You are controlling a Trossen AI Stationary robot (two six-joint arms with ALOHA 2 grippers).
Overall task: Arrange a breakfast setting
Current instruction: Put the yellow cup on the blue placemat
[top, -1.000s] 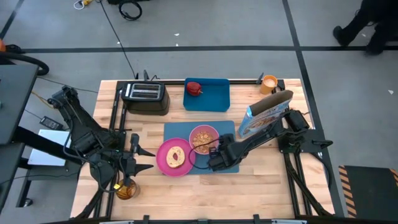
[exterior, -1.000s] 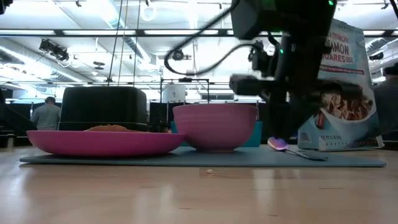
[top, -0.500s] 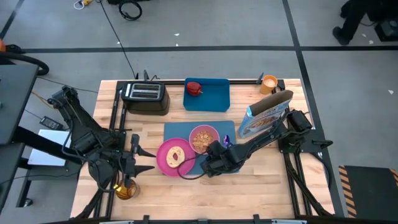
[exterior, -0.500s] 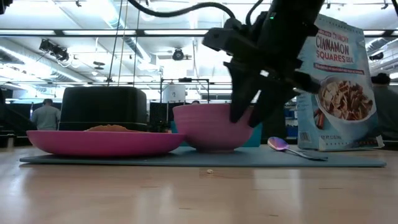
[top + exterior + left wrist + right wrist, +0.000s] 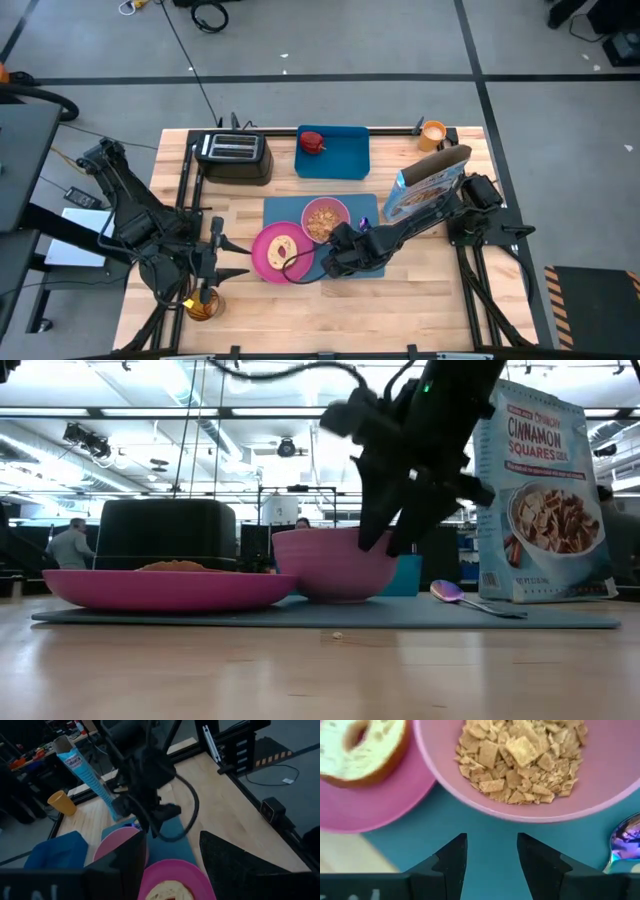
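Right gripper (image 5: pixel 333 257) low over the flat blue rectangular mat (image 5: pixel 368 266), fingers parted, holding nothing, just beside the pink bowl of cereal squares (image 5: pixel 325 219); likely placed to nudge it. Bowl and round pink plate (image 5: pixel 277 252) with its ring-shaped toast sit on the mat, spoon (image 5: pixel 623 844) alongside. Left gripper (image 5: pixel 222 255) waits at the table's left, fingers spread
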